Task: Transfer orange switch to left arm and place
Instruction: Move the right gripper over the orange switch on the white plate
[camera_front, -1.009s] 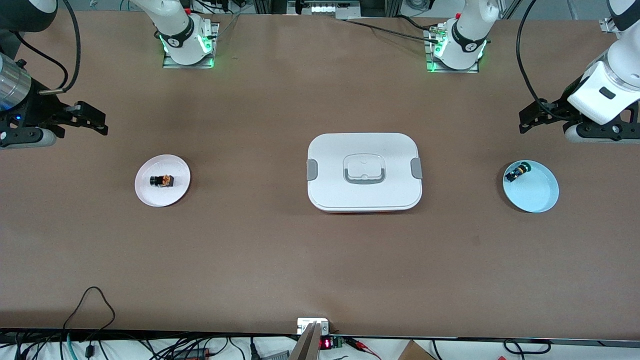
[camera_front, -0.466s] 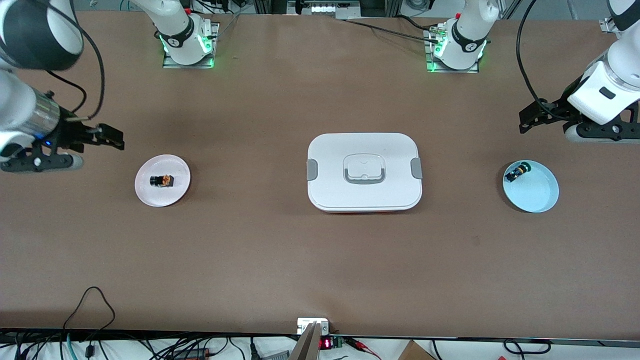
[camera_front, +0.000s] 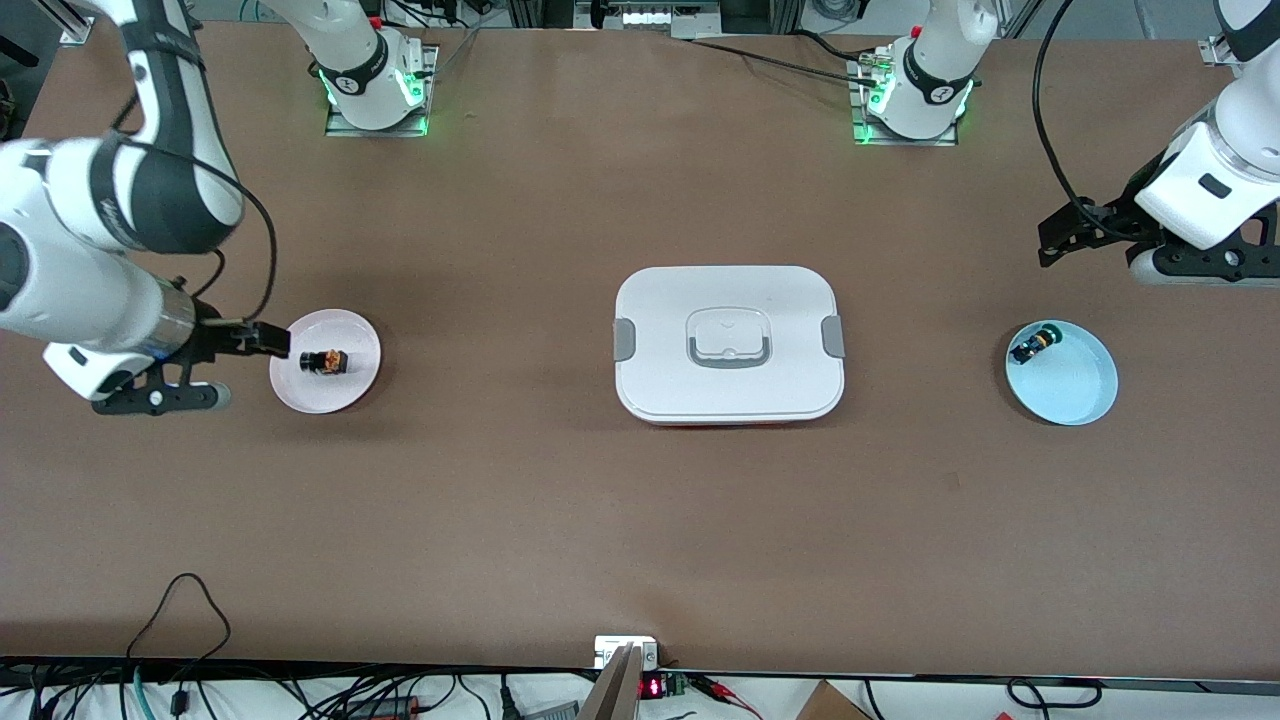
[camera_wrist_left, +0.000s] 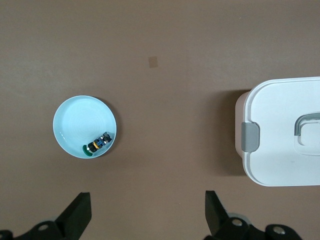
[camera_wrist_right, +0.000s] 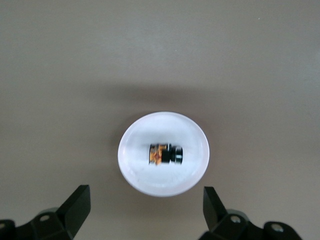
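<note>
The orange switch lies on its side on a small white plate toward the right arm's end of the table. My right gripper is open and empty, over the plate's edge next to the switch. The right wrist view shows the switch on the plate, ahead of the open right gripper. The white box sits at the table's middle. My left gripper is open and empty, waiting over bare table near a light blue plate.
A black switch with a green cap lies on the blue plate. The left wrist view shows this plate, the green switch and one end of the box, with the left gripper over bare table. Cables hang at the table's near edge.
The right arm has swung in and down from the table's end, bringing its gripper to the white plate's edge. The left arm has not moved.
</note>
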